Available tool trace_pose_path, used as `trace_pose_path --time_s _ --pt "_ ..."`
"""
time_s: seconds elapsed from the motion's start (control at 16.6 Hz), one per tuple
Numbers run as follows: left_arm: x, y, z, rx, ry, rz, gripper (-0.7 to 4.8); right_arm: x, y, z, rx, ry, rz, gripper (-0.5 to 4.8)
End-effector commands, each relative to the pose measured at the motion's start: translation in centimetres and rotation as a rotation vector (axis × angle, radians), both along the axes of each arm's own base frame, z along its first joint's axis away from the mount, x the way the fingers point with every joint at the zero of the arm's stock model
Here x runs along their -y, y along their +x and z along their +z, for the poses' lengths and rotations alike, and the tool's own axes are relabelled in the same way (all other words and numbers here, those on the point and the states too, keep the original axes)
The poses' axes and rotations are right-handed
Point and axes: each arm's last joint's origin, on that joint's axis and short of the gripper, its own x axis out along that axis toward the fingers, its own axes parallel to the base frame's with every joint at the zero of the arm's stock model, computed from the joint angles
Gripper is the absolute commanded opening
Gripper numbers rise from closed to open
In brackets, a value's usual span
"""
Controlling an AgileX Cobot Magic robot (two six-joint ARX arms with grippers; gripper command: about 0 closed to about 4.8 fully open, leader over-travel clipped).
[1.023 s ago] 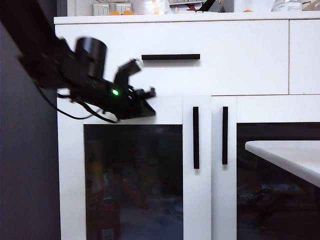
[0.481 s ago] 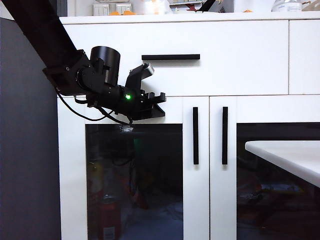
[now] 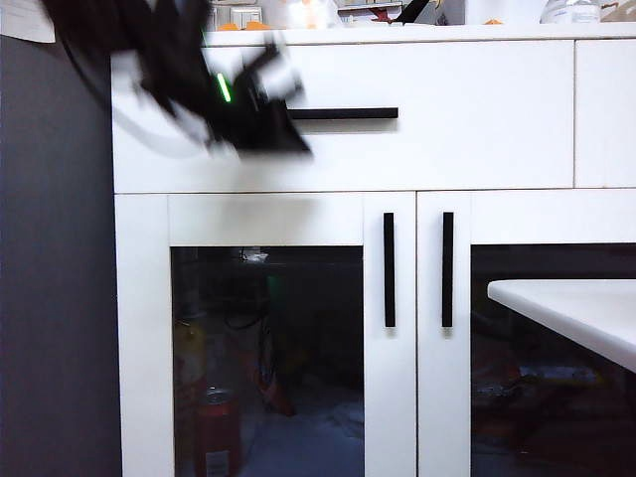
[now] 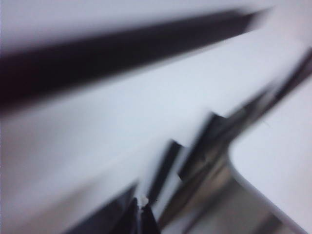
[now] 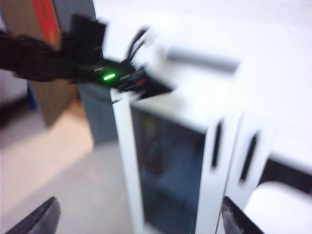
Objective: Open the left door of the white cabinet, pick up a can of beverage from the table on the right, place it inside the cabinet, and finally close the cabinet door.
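We saw the left claw (image 3: 283,134), a blurred dark shape at about ten o'clock in the exterior view, in front of the drawer front of the white cabinet (image 3: 477,149), beside the drawer handle (image 3: 343,113). Its tips (image 4: 141,217) met with no gap and held nothing. The left door (image 3: 268,338) sat flush and closed, its vertical handle (image 3: 389,270) untouched. Behind its dark glass, at seven o'clock, stood the can of beverage (image 3: 215,432), red with a pale label patch; any writing was too dim to read. The right claw (image 5: 139,217) hung well back from the cabinet, its fingers (image 5: 36,219) spread wide and empty. The worktop (image 3: 576,308) corner showed at four o'clock.
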Motion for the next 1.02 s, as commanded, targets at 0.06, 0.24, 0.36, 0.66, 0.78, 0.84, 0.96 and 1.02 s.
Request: trace_pose_path --time_s 0.06,0.24,0.36,0.66,0.78,0.84,0.96,1.02 --pt "-2.0 -5.4 5.5 0.053 0.035 -0.028 -0.06 3.0 -2.7 0.5 0.120 0.062 -0.005 4.26" --pt "-5.1 -12.6 10.1 0.140 0.050 0.003 -0.06 5.5 -4.9 -0.3 0.161 0.109 -0.001 4.26" --pt "-7.9 -19.2 12.3 0.180 0.047 0.040 -0.06 6.6 -5.9 -1.1 0.165 0.113 0.001 4.25" --pt "-13.4 -31.7 10.7 0.205 0.078 0.200 -0.06 5.1 -5.1 -2.9 0.050 0.147 0.131 4.25" --pt "-14.7 -34.9 7.9 0.248 0.033 0.215 -0.06 3.6 -4.0 -5.0 -0.027 0.121 0.187 4.25" --pt "-15.1 -35.8 6.0 0.226 -0.021 0.229 -0.06 2.8 -3.2 -6.4 -0.051 0.098 0.187 4.25" --pt "-15.2 -36.1 2.5 0.129 -0.099 0.260 -0.06 1.4 -2.0 -8.5 -0.062 0.088 0.186 4.25" --pt "-15.0 -35.5 0.5 0.074 -0.116 0.267 -0.06 0.7 -1.3 -9.7 -0.065 0.085 0.186 4.25"
